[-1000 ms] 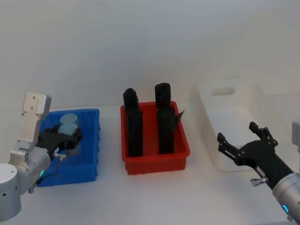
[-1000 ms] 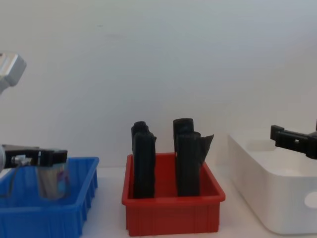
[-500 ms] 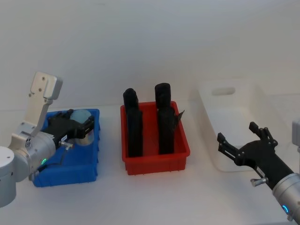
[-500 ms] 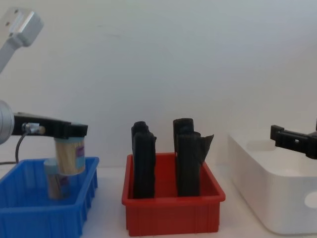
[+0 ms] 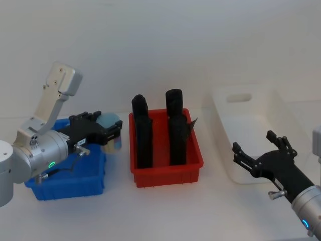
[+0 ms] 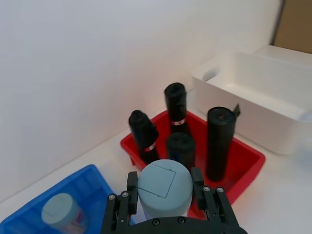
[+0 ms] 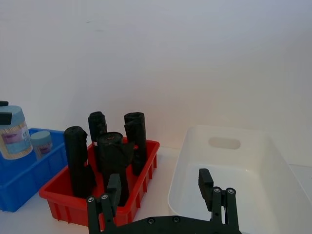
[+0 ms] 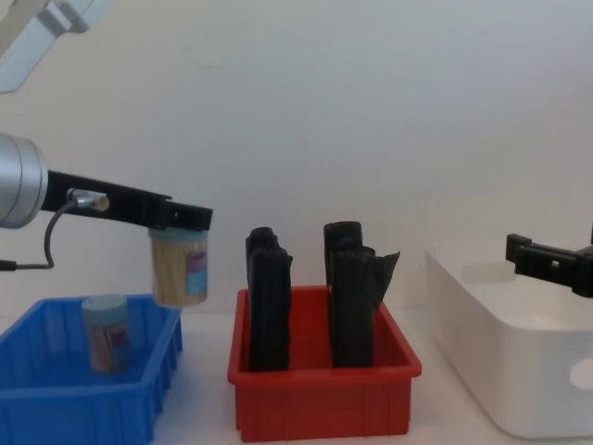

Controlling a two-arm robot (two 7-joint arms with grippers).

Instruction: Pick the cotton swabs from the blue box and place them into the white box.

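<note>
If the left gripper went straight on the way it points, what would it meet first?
Most likely the nearer black rolls standing in the red bin. The left gripper, shut on a cotton swab jar, points toward them, and the jar's base hangs lower than their tops. Depth is unclear, so it might pass beside them.

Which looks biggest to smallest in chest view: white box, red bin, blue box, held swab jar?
1. white box, though cropped at the edge
2. red bin and blue box: about alike, blue one cropped
3. cotton swabs jar, held by the left hand
</note>
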